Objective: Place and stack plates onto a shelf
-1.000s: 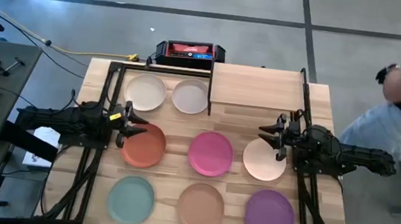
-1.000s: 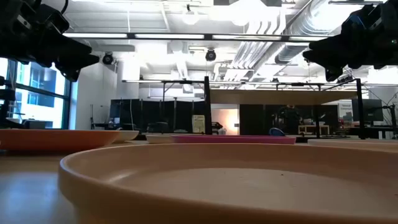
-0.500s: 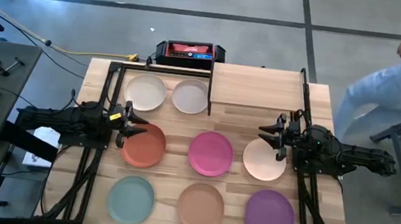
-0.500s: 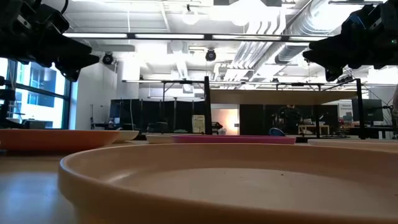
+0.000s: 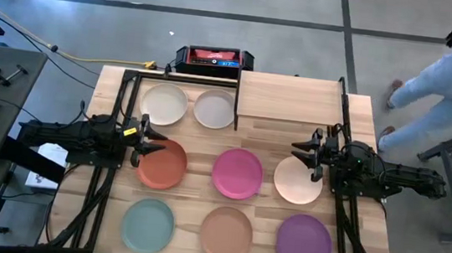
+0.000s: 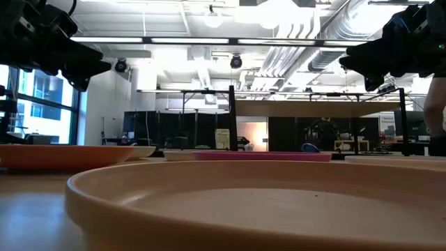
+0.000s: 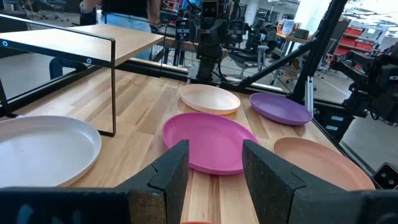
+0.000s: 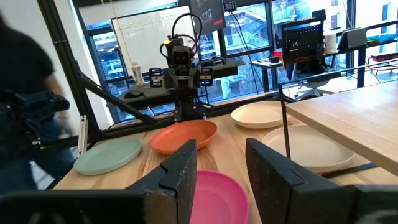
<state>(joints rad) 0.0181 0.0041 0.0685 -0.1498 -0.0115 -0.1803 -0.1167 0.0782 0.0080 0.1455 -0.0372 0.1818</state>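
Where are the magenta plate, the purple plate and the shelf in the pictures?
magenta plate (image 5: 237,173), high view, on the middle of its dish.
purple plate (image 5: 304,242), high view, on the middle of its dish.
shelf (image 5: 288,98), high view, on the bare middle of its wooden board.

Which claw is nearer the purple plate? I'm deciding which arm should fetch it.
The right claw. It hangs over the pale peach plate, just beyond the purple plate. The left claw is across the table, above the orange-red plate.
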